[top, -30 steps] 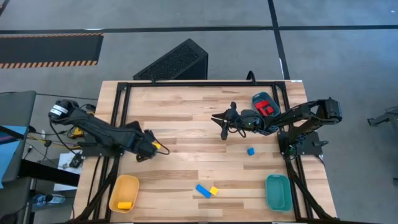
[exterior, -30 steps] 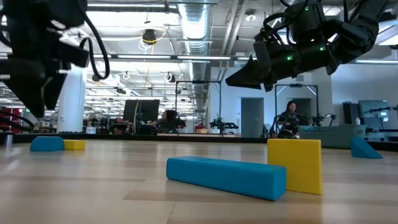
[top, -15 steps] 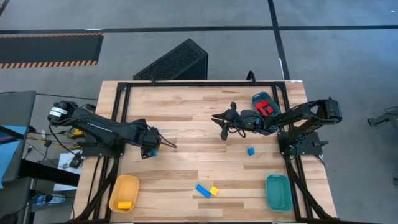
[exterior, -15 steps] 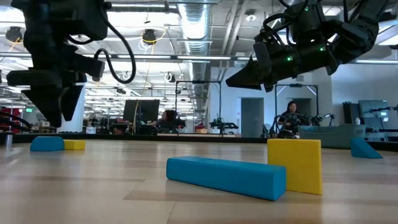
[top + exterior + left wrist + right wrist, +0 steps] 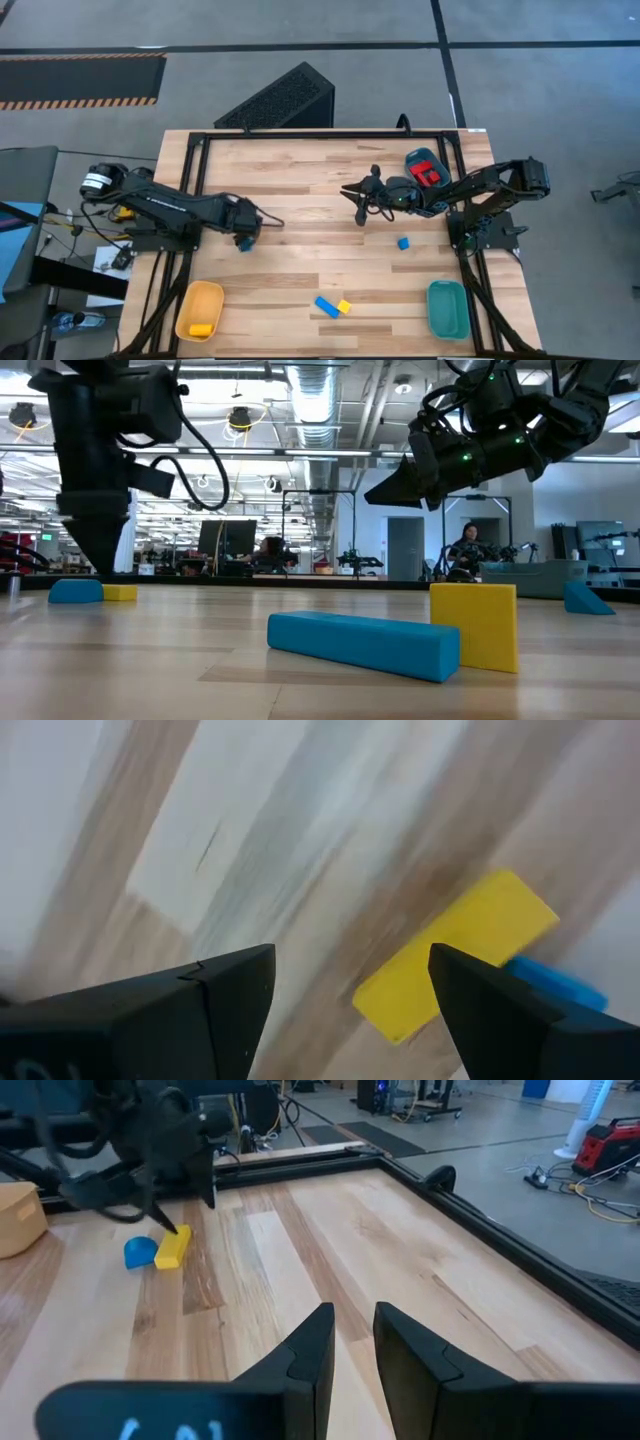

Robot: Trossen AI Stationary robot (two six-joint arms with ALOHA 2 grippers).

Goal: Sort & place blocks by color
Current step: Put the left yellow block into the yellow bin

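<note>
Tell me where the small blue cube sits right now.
In the high view the small blue cube lies alone on the table's right side, just below the right gripper and above the teal tray.

grey floor (image 5: 300, 30), hazard-striped mat (image 5: 80, 80), exposed ceiling ducts (image 5: 310, 400)

Blocks, 6 I can count, plus reds. Blue x3: cube (image 5: 403, 243) at 4 o'clock on the table, bar (image 5: 325, 306) at 6, small blue block (image 5: 140, 1252) at 9. Yellow x3: cube (image 5: 344, 307) touching the blue bar, yellow bar (image 5: 172, 1247) just beside the 9 o'clock blue block, one more yellow block (image 5: 201, 329) in the yellow tray (image 5: 199, 298) at 7. Red blocks (image 5: 428, 171): a clump, can't split the no. Trays x3 – 1 yellow, 2 teal: 5 o'clock tray (image 5: 447, 308) and 2 o'clock tray (image 5: 414, 157), holding the reds. 1 person (image 5: 468, 545) – far back in the room.
</note>
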